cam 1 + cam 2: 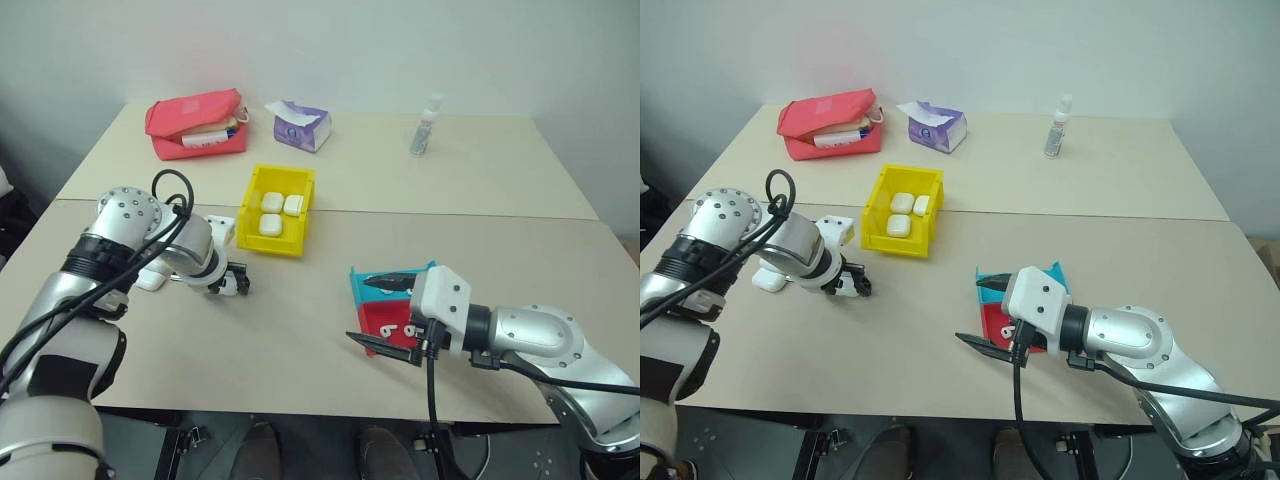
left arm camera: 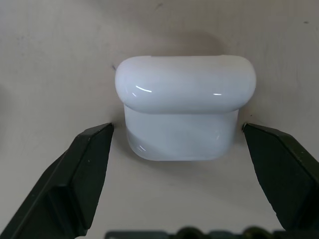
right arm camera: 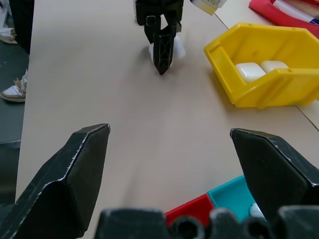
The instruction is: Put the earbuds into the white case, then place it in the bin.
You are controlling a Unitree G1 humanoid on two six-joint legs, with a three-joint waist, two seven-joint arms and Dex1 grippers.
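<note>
Tabletop: white case (image 2: 185, 110) between open left gripper (image 2: 182, 149) fingers.

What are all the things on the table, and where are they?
White case: one, white, lid closed, on the table between the left claw's open fingers.
Bin: one, yellow, mid-table, with three white cases inside.
Trays: two, red and teal, near the right claw.
Pouch: one, red, far left.
Tissue pack: one, purple, beside the pouch.
Bottle: one, clear, far right.
Small white box: one, left of the bin.
White object: one, by the left arm.
Table: one, beige.
Left claw: black, open.
Right claw: black, open, over the trays.
</note>
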